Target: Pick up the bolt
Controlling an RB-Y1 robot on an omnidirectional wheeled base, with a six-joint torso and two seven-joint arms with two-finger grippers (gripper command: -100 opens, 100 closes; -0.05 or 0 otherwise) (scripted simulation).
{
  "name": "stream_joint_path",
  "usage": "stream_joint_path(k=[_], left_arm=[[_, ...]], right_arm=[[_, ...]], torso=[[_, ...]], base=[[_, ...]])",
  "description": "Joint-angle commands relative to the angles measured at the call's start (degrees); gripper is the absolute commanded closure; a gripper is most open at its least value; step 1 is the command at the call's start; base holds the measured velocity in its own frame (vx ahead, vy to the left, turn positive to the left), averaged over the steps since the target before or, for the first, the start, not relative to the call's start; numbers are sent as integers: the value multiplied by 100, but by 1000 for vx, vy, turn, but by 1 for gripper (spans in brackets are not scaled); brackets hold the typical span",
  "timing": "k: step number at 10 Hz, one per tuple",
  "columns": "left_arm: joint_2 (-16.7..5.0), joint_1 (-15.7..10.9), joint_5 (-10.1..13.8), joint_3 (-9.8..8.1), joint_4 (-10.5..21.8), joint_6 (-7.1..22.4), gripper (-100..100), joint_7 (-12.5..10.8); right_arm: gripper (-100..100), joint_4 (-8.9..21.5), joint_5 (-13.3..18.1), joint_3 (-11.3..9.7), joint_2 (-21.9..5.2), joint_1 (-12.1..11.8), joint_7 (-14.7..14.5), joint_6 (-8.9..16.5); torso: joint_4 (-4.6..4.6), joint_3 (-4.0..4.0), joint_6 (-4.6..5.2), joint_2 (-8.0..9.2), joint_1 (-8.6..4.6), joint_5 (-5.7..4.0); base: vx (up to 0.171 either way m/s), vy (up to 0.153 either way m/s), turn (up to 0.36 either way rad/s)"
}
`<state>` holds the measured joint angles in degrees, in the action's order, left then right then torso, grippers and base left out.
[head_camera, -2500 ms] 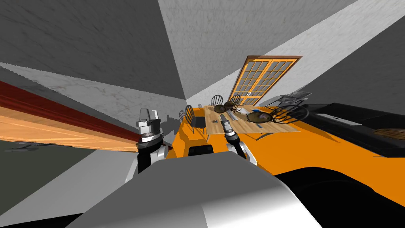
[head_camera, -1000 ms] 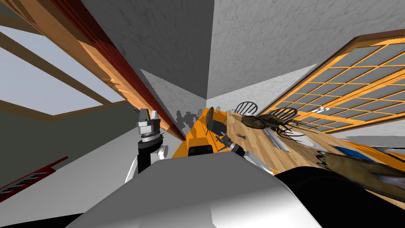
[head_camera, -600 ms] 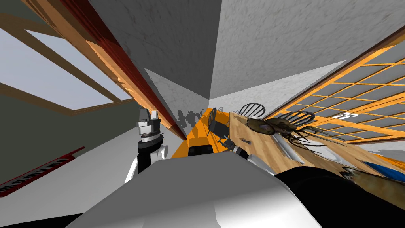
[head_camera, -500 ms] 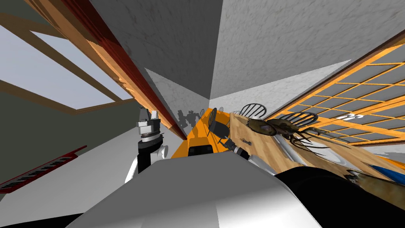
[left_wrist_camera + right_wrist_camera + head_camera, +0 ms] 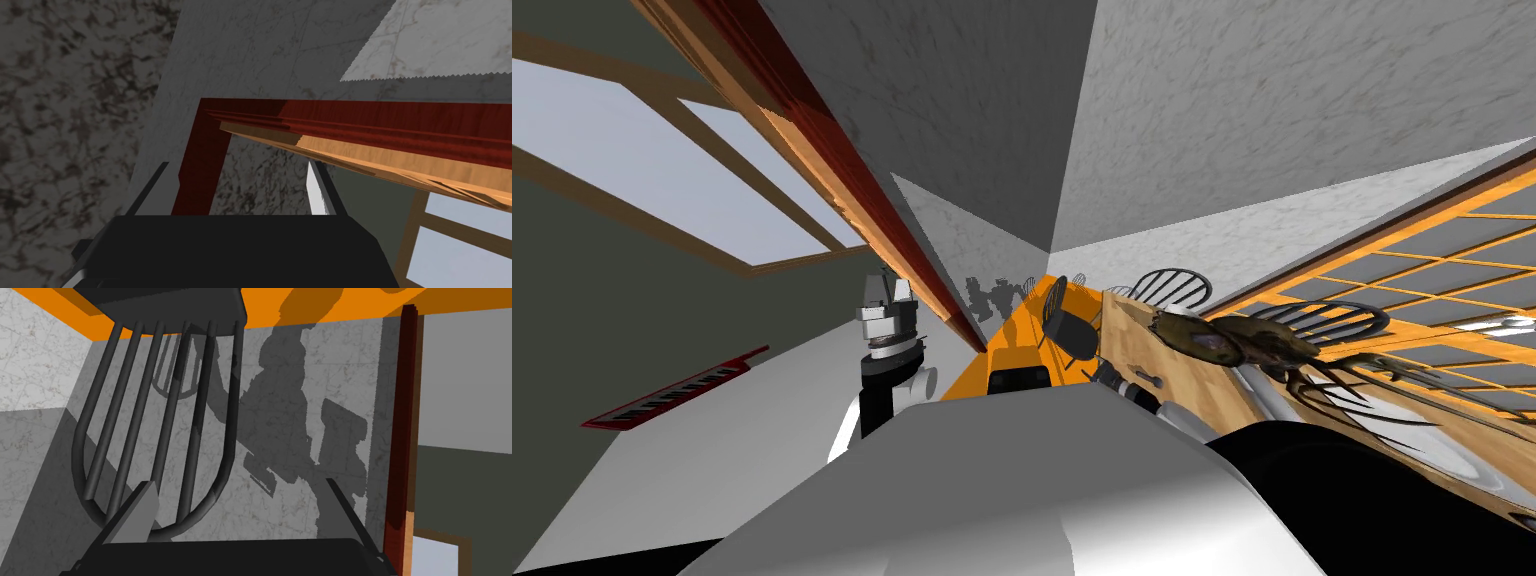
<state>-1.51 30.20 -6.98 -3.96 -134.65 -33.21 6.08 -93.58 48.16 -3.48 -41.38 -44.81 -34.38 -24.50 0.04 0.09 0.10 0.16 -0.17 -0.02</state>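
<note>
My right end effector (image 5: pixel 239 484) wide, empty, facing dark chair (image 5: pixel 150 413) back. Bolt (image 5: pixel 1146 377) lies on wooden table (image 5: pixel 1194 388) near it. Left end effector (image 5: pixel 237 164) wide, raised.

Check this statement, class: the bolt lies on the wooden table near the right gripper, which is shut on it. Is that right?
Wrong in one respect: the right gripper is open and holds nothing, as the right wrist view shows. The bolt does lie on the wooden table near it.
</note>
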Motion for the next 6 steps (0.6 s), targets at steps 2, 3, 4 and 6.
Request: stream_joint_path(k=[2, 3, 4, 6], left_arm=[[0, 0, 0, 0, 0, 0, 0, 0], [0, 0, 0, 0, 0, 0, 0, 0], [0, 0, 0, 0, 0, 0, 0, 0], [0, 0, 0, 0, 0, 0, 0, 0]], right_arm=[[-100, 311, 130, 89, -164, -106, -247, 108], [-100, 462, 252, 134, -280, -195, -452, 247], [-100, 526, 252, 134, -280, -195, -452, 247], [-100, 931, 467, 216, -477, -361, -814, 518]], torso=[[0, 1, -1, 1, -3, 1], [1, 2, 0, 3, 0, 0], [1, 1, -2, 2, 0, 1], [1, 3, -1, 4, -3, 0]], base=[[34, -52, 99], [34, -46, 102], [27, -49, 75], [30, -74, 163]])
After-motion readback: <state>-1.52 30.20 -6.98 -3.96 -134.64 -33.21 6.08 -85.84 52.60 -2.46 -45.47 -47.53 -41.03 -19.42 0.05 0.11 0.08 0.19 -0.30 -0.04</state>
